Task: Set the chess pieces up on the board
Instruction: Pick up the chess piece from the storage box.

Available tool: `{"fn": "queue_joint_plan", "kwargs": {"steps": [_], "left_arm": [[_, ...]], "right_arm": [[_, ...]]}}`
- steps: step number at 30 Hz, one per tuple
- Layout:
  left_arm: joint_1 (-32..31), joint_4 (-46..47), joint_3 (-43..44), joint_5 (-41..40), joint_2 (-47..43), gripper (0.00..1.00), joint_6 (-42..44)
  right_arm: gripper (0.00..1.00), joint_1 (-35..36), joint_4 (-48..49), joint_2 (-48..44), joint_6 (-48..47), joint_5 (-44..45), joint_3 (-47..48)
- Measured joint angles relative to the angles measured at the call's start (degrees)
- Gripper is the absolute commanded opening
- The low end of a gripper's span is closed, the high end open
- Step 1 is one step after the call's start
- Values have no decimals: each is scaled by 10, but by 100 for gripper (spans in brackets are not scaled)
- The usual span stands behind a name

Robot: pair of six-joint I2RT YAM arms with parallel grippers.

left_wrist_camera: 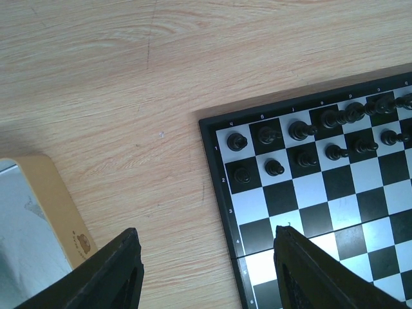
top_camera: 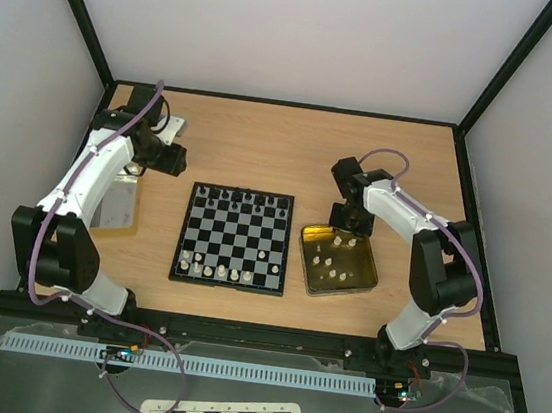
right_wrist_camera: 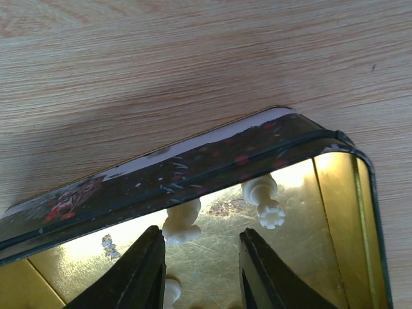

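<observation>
right of centre on the surface (top_camera: 263, 145), gold tin (top_camera: 341, 293) sits just beside the board (top_camera: 237, 237), with loose cream chess pieces (right_wrist_camera: 182, 222) inside. board has black pieces on its 2 far rows and a few cream along the near edge. right claw (right_wrist_camera: 203, 270) hangs over the tin's far wall, partly open, holding nothing. left claw (left_wrist_camera: 206, 264) is partly open and empty, off the board's far-left corner. pieces look tiny, light, hard and slick, so likely to roll or tip. pinch across the stem below the head, gently.

Bright even light, sharp focus, glare inside tin (right_wrist_camera: 335, 212).
</observation>
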Motion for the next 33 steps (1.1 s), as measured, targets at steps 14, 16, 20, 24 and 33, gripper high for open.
{"fn": "queue_joint_plan", "kwargs": {"steps": [14,16,20,24,33], "left_arm": [[-5,-3,5,-4,11,56,3],[-6,-3,6,-4,12,56,3],[-7,-4,9,-4,16,56,3],[-9,-4,13,-4,17,56,3],[-10,-4,14,-4,17,56,3]], "right_arm": [[28,0,13,22,-8,-23,0],[28,0,14,22,-9,-25,-2],[27,0,15,25,-10,-27,-2],[25,0,19,30,-12,-30,-7],[14,0,21,30,-15,-33,-18]]}}
